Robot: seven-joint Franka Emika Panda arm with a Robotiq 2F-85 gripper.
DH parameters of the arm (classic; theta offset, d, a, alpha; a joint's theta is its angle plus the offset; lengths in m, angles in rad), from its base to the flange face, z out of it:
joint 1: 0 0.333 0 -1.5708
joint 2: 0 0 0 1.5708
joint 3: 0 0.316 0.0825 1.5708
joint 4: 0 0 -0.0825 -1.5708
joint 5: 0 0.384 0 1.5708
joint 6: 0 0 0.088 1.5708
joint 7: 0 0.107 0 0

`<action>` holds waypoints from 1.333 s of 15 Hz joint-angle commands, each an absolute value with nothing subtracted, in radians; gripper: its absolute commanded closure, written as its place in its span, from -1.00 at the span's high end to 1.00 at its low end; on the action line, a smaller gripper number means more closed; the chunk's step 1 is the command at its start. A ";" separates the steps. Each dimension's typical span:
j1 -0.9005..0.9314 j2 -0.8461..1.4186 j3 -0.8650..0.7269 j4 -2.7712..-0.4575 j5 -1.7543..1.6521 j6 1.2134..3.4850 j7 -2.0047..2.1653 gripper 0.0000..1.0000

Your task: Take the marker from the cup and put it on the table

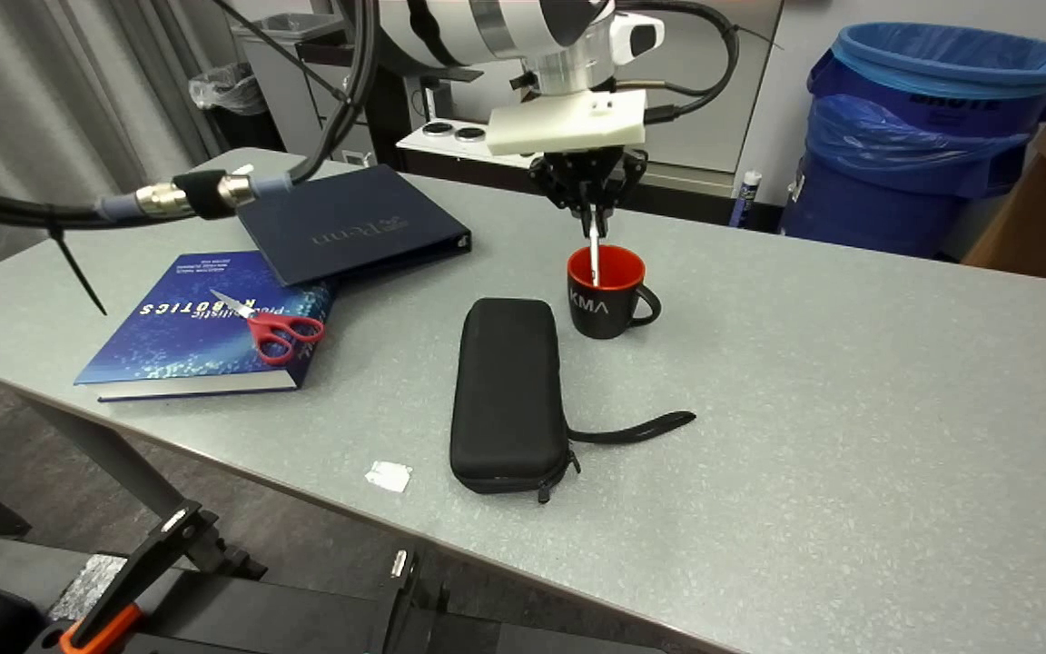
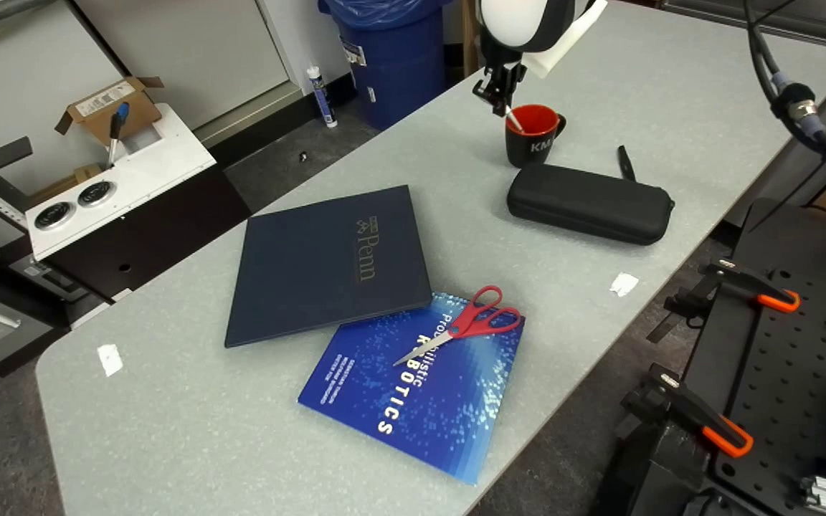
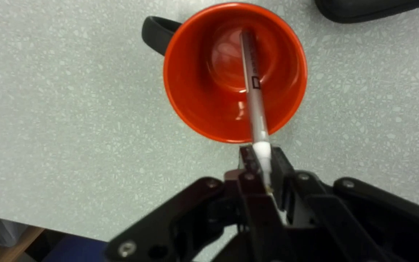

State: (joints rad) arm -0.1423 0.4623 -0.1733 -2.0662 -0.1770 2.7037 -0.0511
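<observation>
The cup (image 1: 609,313) is dark outside and red inside, standing upright on the light grey-green table (image 1: 814,427). The cup also shows in an exterior view (image 2: 526,149) and from above in the wrist view (image 3: 198,80). The marker (image 3: 255,98) is a thin pale stick leaning in the cup. Its lower end is inside the cup and its white tapered upper end is between my fingers. My gripper (image 3: 262,154) is shut on this upper end, just above the cup rim, in both exterior views (image 1: 594,225) (image 2: 503,107). The marker's tip at the cup bottom is partly shaded.
A long black zip case (image 1: 507,391) with a strap lies close beside the cup. A dark blue Penn binder (image 2: 327,265) overlaps a blue book (image 2: 413,387) with red scissors (image 2: 481,319) on it. A blue bin (image 1: 904,163) stands beyond the table edge.
</observation>
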 commanded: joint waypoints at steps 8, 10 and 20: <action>-0.096 0.163 -0.157 -2.239 -0.176 2.772 -0.039 -0.93; -0.084 0.236 -0.133 -2.162 -0.163 2.737 -0.017 -0.93; -0.071 0.645 -0.107 -1.764 -0.106 2.548 0.058 -0.93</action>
